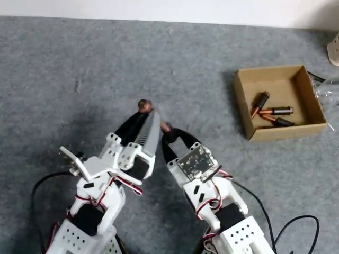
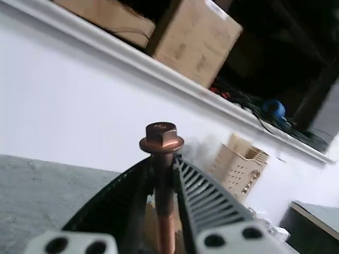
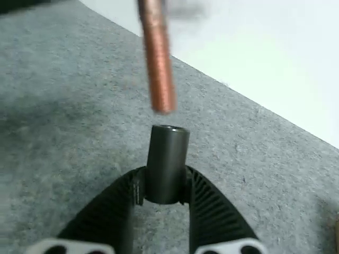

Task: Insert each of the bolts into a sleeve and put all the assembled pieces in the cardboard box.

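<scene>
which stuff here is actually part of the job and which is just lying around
Job: bolt in left gripper, sleeve in right gripper, cardboard box, assembled pieces inside it.
Lying about: cable beside the box, beige crate by the wall.

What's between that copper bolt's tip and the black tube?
Nothing: in the right wrist view, a bare gap separates the bolt from the sleeve.

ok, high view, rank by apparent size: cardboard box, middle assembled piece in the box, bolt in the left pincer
1. cardboard box
2. middle assembled piece
3. bolt, only its head and tip showing; likely nearer the camera, yet clearly smallest
</scene>
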